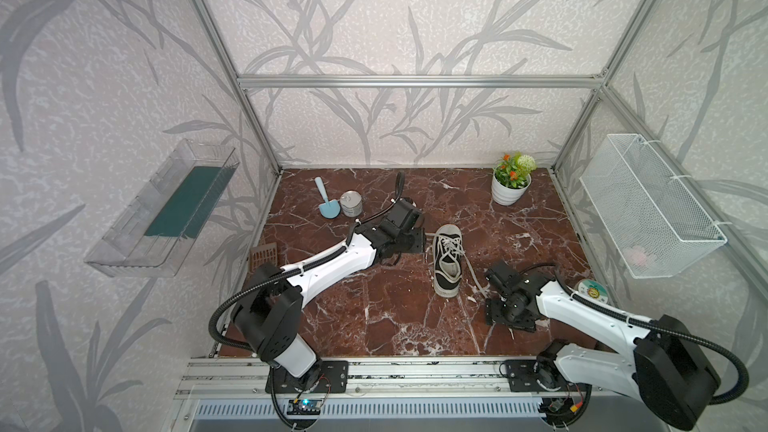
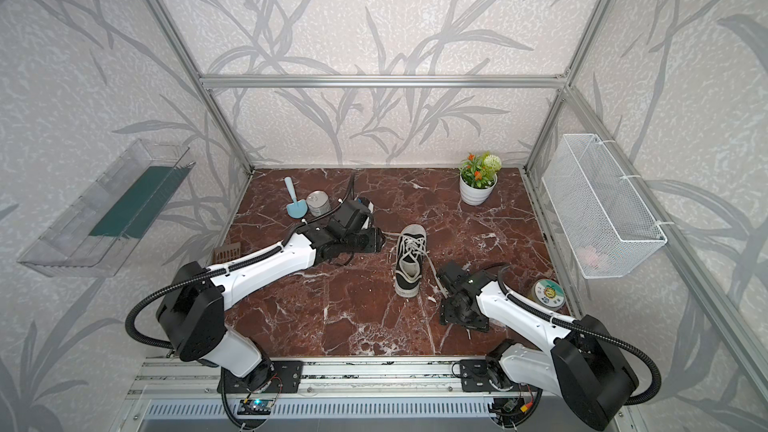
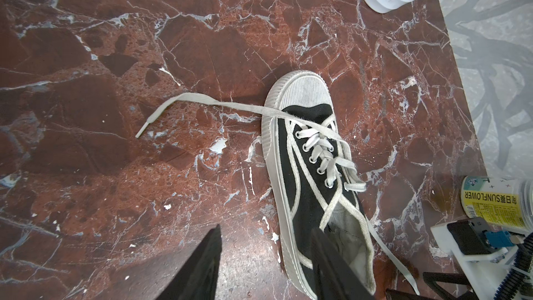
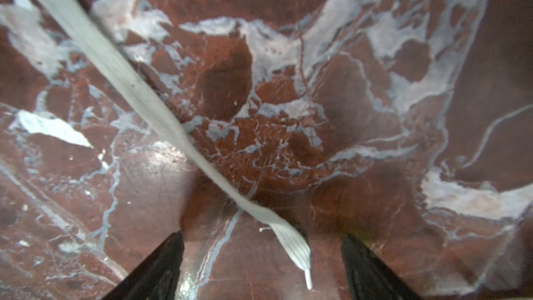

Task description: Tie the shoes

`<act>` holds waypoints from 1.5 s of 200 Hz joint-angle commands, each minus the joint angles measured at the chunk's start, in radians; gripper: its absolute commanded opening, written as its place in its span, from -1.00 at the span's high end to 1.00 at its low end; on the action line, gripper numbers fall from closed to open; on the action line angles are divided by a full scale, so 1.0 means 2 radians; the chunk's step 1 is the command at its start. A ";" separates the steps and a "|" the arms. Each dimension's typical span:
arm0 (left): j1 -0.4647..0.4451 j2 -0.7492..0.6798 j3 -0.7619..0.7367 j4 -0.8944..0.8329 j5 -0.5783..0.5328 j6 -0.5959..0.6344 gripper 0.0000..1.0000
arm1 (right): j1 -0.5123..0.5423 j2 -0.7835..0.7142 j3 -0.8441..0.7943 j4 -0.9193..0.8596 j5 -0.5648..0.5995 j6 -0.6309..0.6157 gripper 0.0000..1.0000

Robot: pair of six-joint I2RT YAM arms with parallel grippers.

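Beside a black canvas, white-soled sneaker (image 1: 448,259), the left gripper (image 3: 266,228) is held half-open and empty; the right gripper (image 4: 262,235) is spread wide around the loose flat white lace (image 4: 138,90).

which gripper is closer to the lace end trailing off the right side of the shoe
Right. The right gripper straddles that lace end, jaws open; the left gripper is on the far side of the shoe.
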State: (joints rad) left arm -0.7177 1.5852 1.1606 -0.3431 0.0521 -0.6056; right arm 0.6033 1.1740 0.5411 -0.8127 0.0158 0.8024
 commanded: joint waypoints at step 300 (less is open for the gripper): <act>-0.003 0.063 0.106 -0.057 0.033 -0.008 0.02 | -0.133 0.101 0.089 0.198 -0.168 -0.031 1.00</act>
State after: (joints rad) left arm -0.7193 1.6749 1.3205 -0.4206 0.1017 -0.6212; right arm 0.3828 1.2789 0.6548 -0.5034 -0.2016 0.7792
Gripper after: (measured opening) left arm 0.495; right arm 0.050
